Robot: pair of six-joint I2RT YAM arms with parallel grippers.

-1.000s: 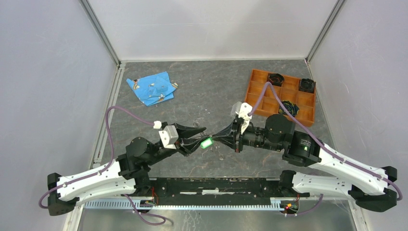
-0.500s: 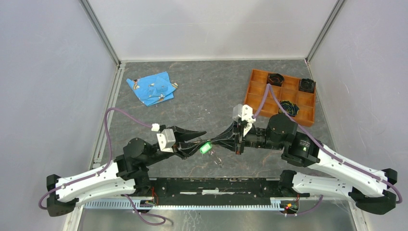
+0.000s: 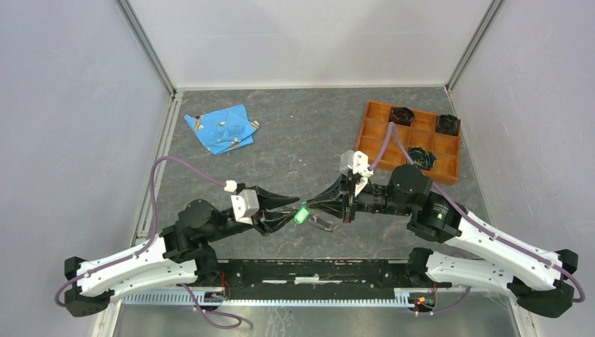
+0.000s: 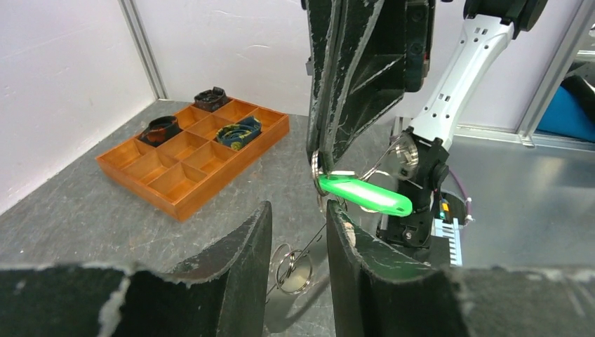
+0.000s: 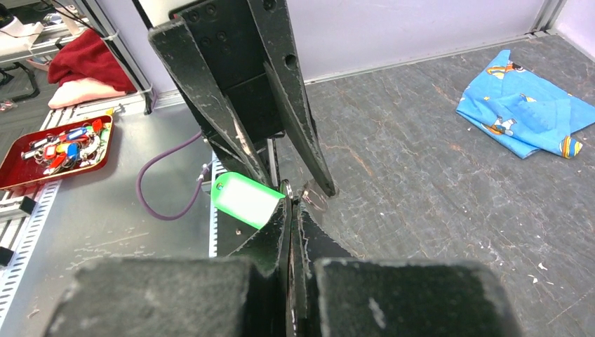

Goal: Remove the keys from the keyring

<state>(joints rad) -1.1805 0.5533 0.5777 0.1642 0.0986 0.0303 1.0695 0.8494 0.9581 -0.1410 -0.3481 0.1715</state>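
Note:
My right gripper (image 5: 290,203) is shut on a small metal ring (image 4: 315,168) that carries the green key (image 4: 365,195) tag. The tag hangs above the table mid-scene (image 3: 302,214). A thin grey loop (image 4: 393,149) curves up behind it; I cannot tell whether this is the keyring. My left gripper (image 4: 298,219) stands open just short of the green key tag, with nothing between its fingers (image 4: 245,256). Two linked split rings (image 4: 295,267) hang in the air near the left jaws, and show from above (image 3: 323,225).
An orange compartment tray (image 3: 382,137) with dark items stands at the back right. A blue cloth (image 3: 221,128) with a printed pattern lies at the back left. A red tray of keys (image 5: 17,172) sits off the table's near side.
The grippers met at the green key tag; my left gripper has since moved a little toward the near side. Linked rings still hang in the air. The right gripper stays shut.

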